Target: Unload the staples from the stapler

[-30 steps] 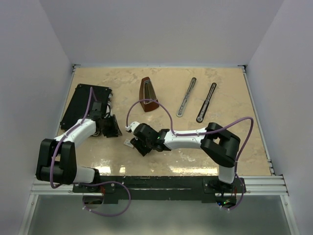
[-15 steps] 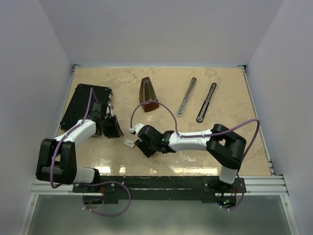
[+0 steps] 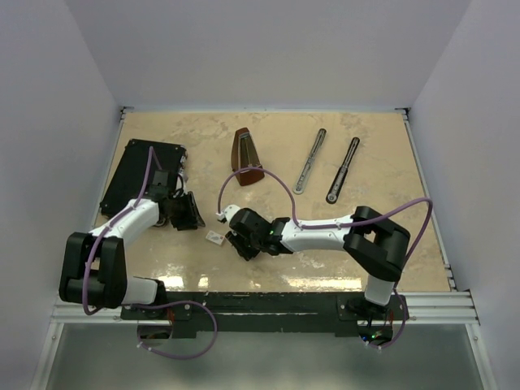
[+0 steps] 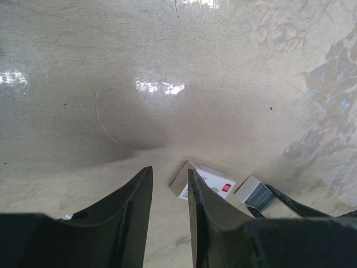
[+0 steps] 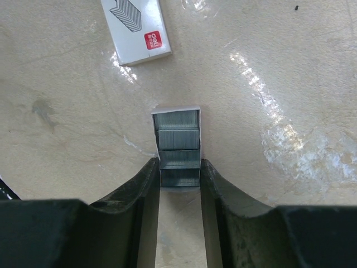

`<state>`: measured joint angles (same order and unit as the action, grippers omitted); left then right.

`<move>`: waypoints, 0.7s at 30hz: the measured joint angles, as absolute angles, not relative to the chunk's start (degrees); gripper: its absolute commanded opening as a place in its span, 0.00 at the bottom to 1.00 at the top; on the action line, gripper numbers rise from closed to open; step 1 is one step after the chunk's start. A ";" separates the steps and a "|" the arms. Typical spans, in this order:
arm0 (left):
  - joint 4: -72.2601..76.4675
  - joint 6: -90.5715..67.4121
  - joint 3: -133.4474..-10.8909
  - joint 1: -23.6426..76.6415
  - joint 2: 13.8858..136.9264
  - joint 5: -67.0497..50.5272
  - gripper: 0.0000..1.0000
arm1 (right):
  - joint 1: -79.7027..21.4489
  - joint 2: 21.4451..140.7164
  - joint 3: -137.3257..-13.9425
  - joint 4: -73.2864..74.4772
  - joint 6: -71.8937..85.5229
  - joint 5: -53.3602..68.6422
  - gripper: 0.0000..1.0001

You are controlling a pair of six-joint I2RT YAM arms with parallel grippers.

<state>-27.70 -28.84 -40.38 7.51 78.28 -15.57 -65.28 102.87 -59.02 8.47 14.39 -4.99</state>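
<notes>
The right gripper [image 5: 179, 168], stretched low to the frame's centre, clamps the staples [image 5: 177, 139]; the left gripper [image 4: 170, 180] stands slightly parted, empty.

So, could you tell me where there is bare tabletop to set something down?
Bare: the right side, between the stapler and the table edge, and the far strip behind the metronome. Crowded: near centre-left, where the left pincer, the white box and the right pincer gripping the staples cluster.
</notes>
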 measured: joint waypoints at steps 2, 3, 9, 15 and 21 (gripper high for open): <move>-27.90 -28.91 -40.38 7.51 78.00 -15.57 0.35 | -65.41 103.13 -59.40 8.64 14.44 -5.02 0.27; -27.97 -28.93 -40.38 7.51 77.97 -15.59 0.35 | -65.54 103.44 -59.81 8.84 14.48 -4.99 0.27; -28.53 -28.91 -40.38 7.51 77.76 -15.59 0.32 | -66.52 105.86 -62.98 9.28 14.44 -4.99 0.28; -28.86 -28.91 -40.38 7.51 77.34 -15.64 0.30 | -66.76 106.98 -64.40 9.47 14.35 -4.99 0.29; -28.80 -28.91 -40.38 7.51 77.58 -15.70 0.28 | -66.76 107.66 -65.41 9.74 14.26 -5.02 0.29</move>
<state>-28.80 -28.91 -40.38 7.51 77.58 -15.70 -66.76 107.66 -65.41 9.74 14.26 -5.02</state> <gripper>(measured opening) 0.288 0.332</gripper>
